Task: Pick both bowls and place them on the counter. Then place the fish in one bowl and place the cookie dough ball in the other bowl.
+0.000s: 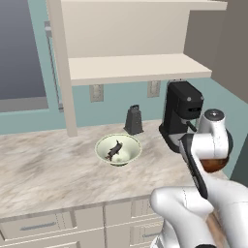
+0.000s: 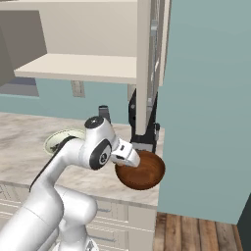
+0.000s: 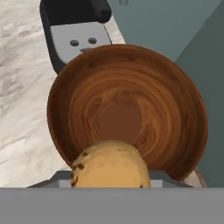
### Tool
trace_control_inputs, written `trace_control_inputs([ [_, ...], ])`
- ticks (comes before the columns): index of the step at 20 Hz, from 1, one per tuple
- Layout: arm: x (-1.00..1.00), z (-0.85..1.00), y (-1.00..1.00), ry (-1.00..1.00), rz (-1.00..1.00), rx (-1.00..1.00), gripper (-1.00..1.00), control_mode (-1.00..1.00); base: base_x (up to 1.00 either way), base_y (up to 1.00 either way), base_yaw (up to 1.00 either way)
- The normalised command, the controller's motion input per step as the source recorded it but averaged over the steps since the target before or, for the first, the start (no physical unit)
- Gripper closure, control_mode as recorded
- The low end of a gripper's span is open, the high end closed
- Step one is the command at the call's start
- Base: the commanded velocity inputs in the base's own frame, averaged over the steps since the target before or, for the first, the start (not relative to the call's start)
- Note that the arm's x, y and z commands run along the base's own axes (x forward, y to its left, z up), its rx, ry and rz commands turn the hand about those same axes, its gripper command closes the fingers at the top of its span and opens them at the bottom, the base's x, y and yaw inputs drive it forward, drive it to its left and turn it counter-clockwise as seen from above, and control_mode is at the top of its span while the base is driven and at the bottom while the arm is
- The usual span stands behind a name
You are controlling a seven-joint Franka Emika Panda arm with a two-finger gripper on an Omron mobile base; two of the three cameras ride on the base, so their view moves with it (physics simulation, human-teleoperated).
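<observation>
The reddish-brown bowl (image 3: 127,109) sits at the right end of the marbled counter (image 1: 48,169), in front of the coffee machine. My gripper (image 2: 131,159) hangs just above the near rim of this bowl (image 2: 144,171), shut on the golden-brown cookie dough ball (image 3: 109,168). The ball sits between the fingertips in the hand view. Further left on the counter stands the cream-white bowl (image 1: 118,149) with the dark fish (image 1: 114,151) lying inside. My arm hides most of the brown bowl (image 1: 214,164) in the left base view and part of the cream bowl (image 2: 56,139) in the right base view.
A black coffee machine (image 1: 180,114) stands right behind the brown bowl. A dark grater (image 1: 133,120) is at the back wall. A cream shelf (image 1: 135,68) hangs over the counter. A teal wall panel (image 2: 206,98) runs on behind the counter's open right end.
</observation>
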Motion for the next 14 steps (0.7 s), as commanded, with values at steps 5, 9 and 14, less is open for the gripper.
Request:
trace_control_inputs([
  [5, 0.15, -0.27, -0.18, 0.08, -0.08, 0.00, 1.00, -1.00, 0.00, 0.00, 0.00],
  [9, 0.16, -0.22, -0.09, 0.00, -0.04, 0.00, 1.00, -1.00, 0.00, 0.00, 0.00],
  [14, 0.11, -0.28, -0.10, 0.03, -0.02, 0.00, 1.00, -1.00, 0.00, 0.00, 0.00],
])
